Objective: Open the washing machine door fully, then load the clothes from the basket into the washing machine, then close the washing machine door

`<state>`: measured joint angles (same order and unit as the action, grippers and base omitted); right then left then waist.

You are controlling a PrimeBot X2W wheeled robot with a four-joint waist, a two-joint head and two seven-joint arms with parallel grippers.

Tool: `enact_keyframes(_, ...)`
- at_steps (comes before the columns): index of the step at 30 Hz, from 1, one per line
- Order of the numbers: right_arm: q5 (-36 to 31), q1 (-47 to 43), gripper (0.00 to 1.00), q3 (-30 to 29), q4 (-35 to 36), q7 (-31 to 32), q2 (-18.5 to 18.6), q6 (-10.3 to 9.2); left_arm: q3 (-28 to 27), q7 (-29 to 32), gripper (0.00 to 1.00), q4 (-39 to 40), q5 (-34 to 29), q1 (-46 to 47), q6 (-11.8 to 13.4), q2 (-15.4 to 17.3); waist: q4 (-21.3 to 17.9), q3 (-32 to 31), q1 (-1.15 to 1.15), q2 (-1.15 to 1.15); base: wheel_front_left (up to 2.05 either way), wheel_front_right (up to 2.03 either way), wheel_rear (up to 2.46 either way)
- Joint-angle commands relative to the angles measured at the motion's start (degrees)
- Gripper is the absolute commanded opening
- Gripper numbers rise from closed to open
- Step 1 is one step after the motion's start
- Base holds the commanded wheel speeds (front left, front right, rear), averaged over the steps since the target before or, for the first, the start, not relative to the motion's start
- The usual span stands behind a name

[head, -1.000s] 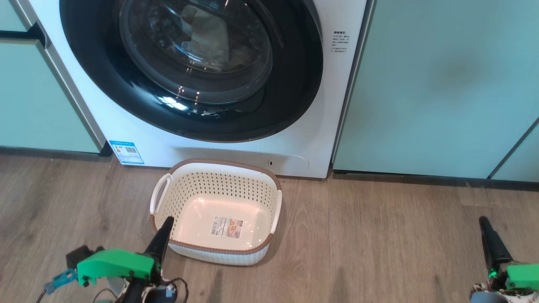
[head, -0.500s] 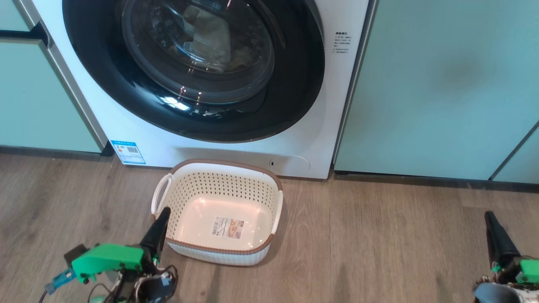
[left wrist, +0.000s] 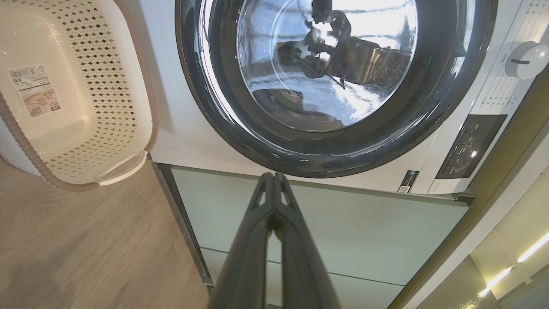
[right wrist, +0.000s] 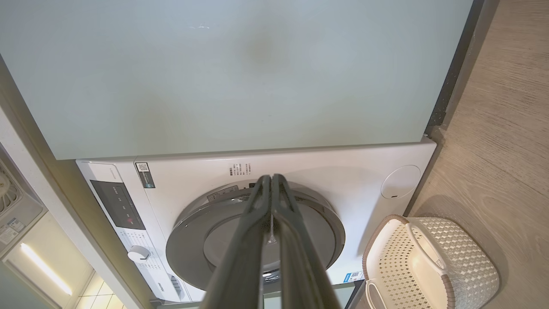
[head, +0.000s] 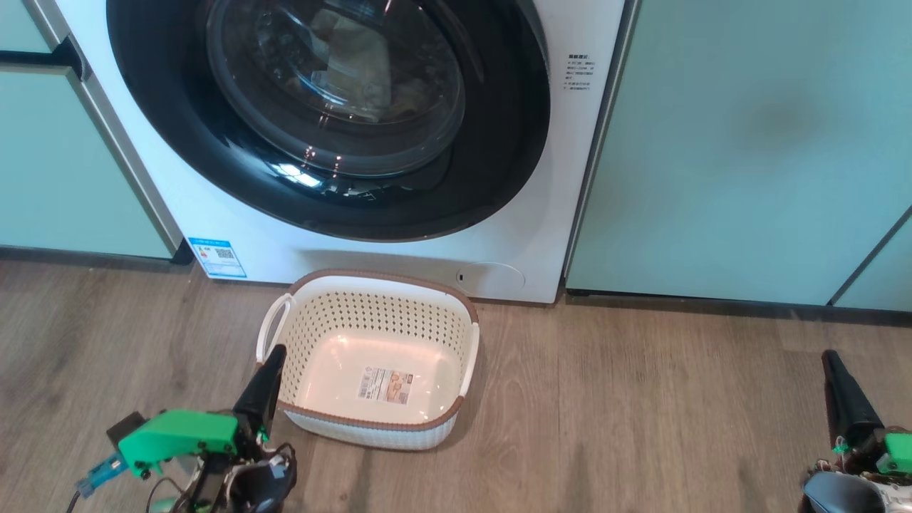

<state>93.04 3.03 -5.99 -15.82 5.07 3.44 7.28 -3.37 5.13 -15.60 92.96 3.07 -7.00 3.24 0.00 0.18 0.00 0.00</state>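
Observation:
The washing machine (head: pixel 399 260) stands before me, and its round black door (head: pixel 178 135) lies shut against its front. Through the door's glass I see pale yellowish clothes (head: pixel 360 68) inside the drum. On the floor in front sits the cream basket (head: pixel 370 313), holding nothing but its label sticker. My left gripper (head: pixel 274 354) is shut and empty, its tip overlapping the basket's left rim. My right gripper (head: pixel 830 358) is shut and empty over the floor far to the right. The left wrist view shows the door (left wrist: pixel 429 107) and basket (left wrist: pixel 107 107); the right wrist view shows the door (right wrist: pixel 317 231) beyond the right gripper (right wrist: pixel 271 177).
Pale green cabinet doors (head: pixel 741 142) flank the machine on both sides. Wooden floor (head: pixel 641 413) spreads between the basket and my right gripper. The control panel and dial (left wrist: pixel 525 60) sit along the machine's top.
Both grippers have moved up a little in the head view. The left tip has slid left but still overlaps the basket's rim. The door and basket stay still.

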Motion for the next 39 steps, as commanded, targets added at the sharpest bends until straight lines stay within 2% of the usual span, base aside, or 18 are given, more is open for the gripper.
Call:
enact_keyframes(1,0.2,3.0,0.00,0.7,1.9,0.4,0.4,0.21,-2.0,0.4,0.00,1.6,0.2,3.0,-0.5,0.5,0.0,0.0,0.00,0.00,0.00,0.00,0.00)
enact_keyframes(39,-0.3,3.1,0.00,0.2,1.8,0.8,0.0,0.21,-2.5,0.8,0.00,1.6,-0.2,3.1,-0.5,0.2,0.0,0.0,0.00,0.00,0.00,0.00,0.00)
